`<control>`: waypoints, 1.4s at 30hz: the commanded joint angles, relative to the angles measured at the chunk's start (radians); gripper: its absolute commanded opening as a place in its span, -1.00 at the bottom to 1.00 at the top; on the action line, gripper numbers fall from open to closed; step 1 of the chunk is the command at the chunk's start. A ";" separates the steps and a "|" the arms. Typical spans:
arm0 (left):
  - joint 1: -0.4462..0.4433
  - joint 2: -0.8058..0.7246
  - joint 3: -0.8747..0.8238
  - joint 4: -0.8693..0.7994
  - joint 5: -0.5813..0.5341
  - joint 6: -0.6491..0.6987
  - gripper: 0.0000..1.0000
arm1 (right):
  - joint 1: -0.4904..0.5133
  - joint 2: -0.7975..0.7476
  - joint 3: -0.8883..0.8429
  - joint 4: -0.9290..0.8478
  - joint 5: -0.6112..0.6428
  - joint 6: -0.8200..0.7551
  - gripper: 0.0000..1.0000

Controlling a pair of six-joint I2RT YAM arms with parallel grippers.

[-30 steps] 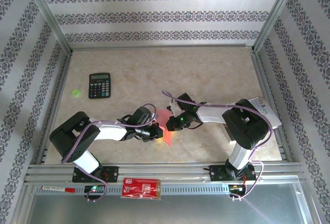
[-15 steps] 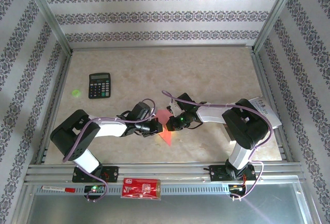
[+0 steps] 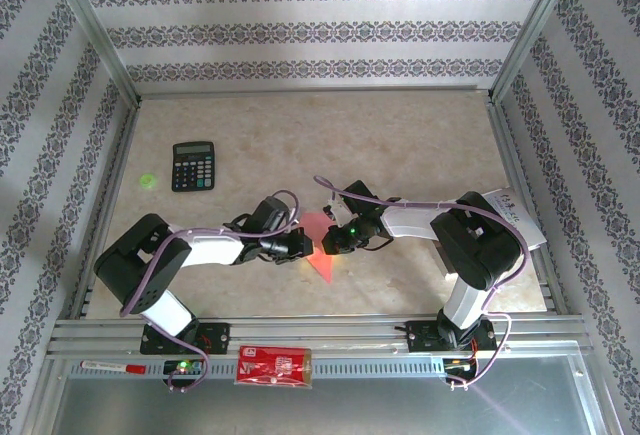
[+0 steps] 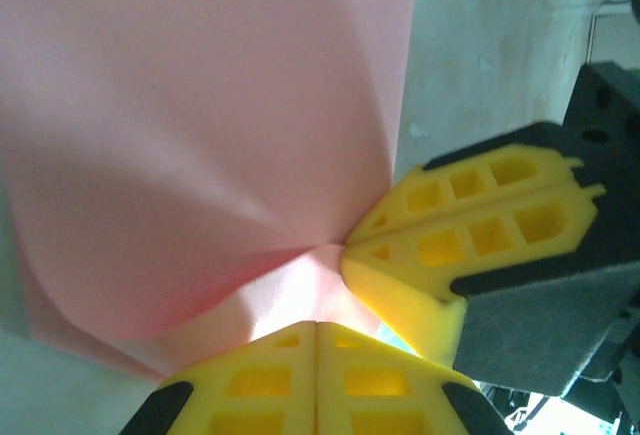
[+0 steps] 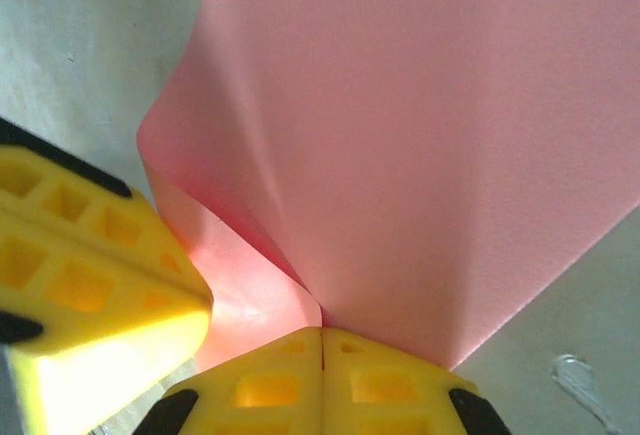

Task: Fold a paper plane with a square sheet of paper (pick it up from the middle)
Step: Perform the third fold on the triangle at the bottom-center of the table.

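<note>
The pink-red sheet of paper, creased into a pointed shape, hangs between my two grippers near the table's front middle. My left gripper is shut on its left edge and my right gripper on its right edge, their tips almost touching. In the left wrist view the sheet bulges away from my shut gripper, and the right arm's yellow fingers pinch beside them. In the right wrist view the sheet fans out from my shut gripper, with the left arm's fingers at the left.
A black calculator lies at the back left, with a green spot beside it. A white printed leaflet rests at the right edge. A red printed packet and a pen lie on the front rail.
My left gripper has moved a little away from the front edge, level with the right gripper. The sheet's lower corner has stayed in about the same place. The right arm has barely moved.
</note>
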 commanded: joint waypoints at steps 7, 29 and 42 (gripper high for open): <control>0.030 0.073 0.024 -0.038 0.015 0.050 -0.90 | 0.018 0.090 -0.061 -0.103 0.152 -0.031 -1.00; 0.030 0.107 -0.062 -0.051 -0.012 0.057 -1.00 | -0.014 -0.090 0.003 -0.213 0.122 -0.020 -0.58; 0.029 0.110 -0.034 -0.094 -0.006 0.065 -1.00 | 0.132 -0.294 -0.105 -0.041 0.035 0.140 -0.73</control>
